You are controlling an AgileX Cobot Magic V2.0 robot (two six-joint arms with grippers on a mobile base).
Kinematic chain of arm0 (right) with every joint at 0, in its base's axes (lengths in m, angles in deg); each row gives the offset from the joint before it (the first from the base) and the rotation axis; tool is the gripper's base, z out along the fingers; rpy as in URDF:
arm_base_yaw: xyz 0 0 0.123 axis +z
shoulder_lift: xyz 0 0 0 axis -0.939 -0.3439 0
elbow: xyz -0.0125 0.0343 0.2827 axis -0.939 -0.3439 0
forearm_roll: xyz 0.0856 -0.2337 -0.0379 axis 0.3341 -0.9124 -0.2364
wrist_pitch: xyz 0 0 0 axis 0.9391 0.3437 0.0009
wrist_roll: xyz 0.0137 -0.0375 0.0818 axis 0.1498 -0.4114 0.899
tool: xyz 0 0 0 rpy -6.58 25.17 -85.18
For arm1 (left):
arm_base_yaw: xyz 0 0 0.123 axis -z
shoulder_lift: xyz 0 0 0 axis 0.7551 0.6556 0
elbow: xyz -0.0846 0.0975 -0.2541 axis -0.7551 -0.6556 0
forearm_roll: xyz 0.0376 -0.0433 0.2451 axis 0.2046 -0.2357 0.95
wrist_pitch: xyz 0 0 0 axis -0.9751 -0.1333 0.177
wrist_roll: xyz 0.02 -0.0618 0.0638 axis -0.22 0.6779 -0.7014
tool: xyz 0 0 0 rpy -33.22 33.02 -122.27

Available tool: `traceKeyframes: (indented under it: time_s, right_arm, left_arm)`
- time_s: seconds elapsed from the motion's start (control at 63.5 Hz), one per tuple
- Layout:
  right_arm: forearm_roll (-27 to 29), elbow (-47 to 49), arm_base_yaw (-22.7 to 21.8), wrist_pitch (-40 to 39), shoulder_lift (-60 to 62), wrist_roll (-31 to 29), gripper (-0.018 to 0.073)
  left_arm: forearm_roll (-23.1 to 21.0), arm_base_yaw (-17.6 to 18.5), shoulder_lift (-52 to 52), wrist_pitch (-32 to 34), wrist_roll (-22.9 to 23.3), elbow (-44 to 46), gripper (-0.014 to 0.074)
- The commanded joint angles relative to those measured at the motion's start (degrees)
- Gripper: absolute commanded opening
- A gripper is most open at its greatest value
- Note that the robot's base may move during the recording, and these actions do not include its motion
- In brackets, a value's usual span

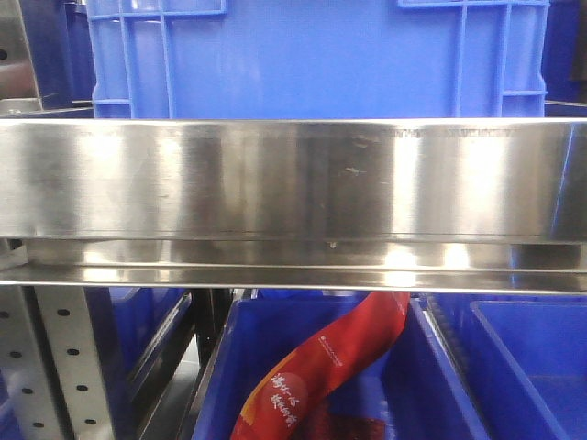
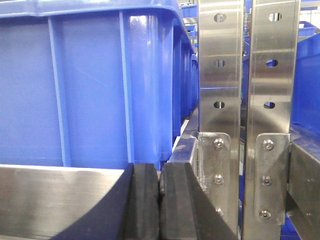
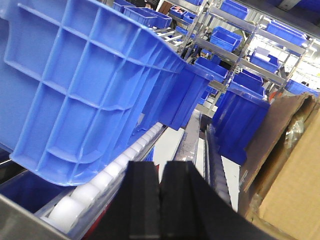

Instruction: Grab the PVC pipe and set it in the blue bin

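The PVC pipe is out of view in all three views. A large blue bin (image 1: 312,55) stands on the steel shelf (image 1: 293,179) straight ahead in the front view. My left gripper (image 2: 160,172) is shut with nothing between its black pads, low in front of a blue bin (image 2: 85,85) and beside the rack posts. My right gripper (image 3: 160,167) is also shut and empty, pointing along a roller track (image 3: 110,172) under a tilted blue bin (image 3: 85,85).
Below the shelf a blue bin (image 1: 413,385) holds a red printed package (image 1: 321,367), with another blue bin (image 1: 532,367) to its right. Perforated steel posts (image 2: 220,100) rise by the left gripper. A cardboard box (image 3: 290,170) stands to the right of the right gripper.
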Motion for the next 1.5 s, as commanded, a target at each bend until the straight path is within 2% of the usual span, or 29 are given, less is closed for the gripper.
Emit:
traceKeyframes:
  time_s: [0.0, 0.441, 0.582, 0.787, 0.913, 1.007, 1.196, 1.338, 1.48]
  right_arm:
    - [-0.27, 0.13, -0.12, -0.33, 0.24, -0.17, -0.0163]
    - [-0.27, 0.13, -0.12, -0.33, 0.32, 0.27, -0.0163]
    - [-4.44, 0.13, -0.12, -0.33, 0.32, 2.27, -0.0163]
    - [-9.25, 0.13, -0.12, -0.19, 0.69, 13.1, -0.0163]
    - [-15.17, 0.13, -0.43, 0.34, 2.22, 18.12, -0.0163]
    - [-18.37, 0.13, -1.98, 2.26, 3.85, 22.5, -0.0163]
    - [-19.83, 0.13, -6.78, 9.15, 7.55, 33.77, -0.0163]
    - [-20.56, 0.13, -9.55, 14.21, 10.57, 35.21, -0.0163]
    - [-20.67, 0.13, -10.43, 14.69, 11.77, 35.21, -0.0163]
  left_arm:
    - [0.15, -0.15, -0.21, 0.56, 0.32, 0.13, -0.0111]
    - [0.15, -0.15, -0.21, 0.56, 0.32, 0.13, -0.0111]
    - [0.15, -0.15, -0.21, 0.56, 0.32, 0.13, -0.0111]
    - [0.15, -0.15, -0.21, 0.56, 0.32, 0.13, -0.0111]
    - [0.15, -0.15, -0.21, 0.56, 0.32, 0.13, -0.0111]
    - [0.15, -0.15, -0.21, 0.56, 0.32, 0.13, -0.0111]
    - [0.15, -0.15, -0.21, 0.56, 0.32, 0.13, -0.0111]
    - [0.15, -0.15, -0.21, 0.56, 0.32, 0.13, -0.0111]
    - [0.15, -0.15, -0.21, 0.56, 0.32, 0.13, -0.0111]
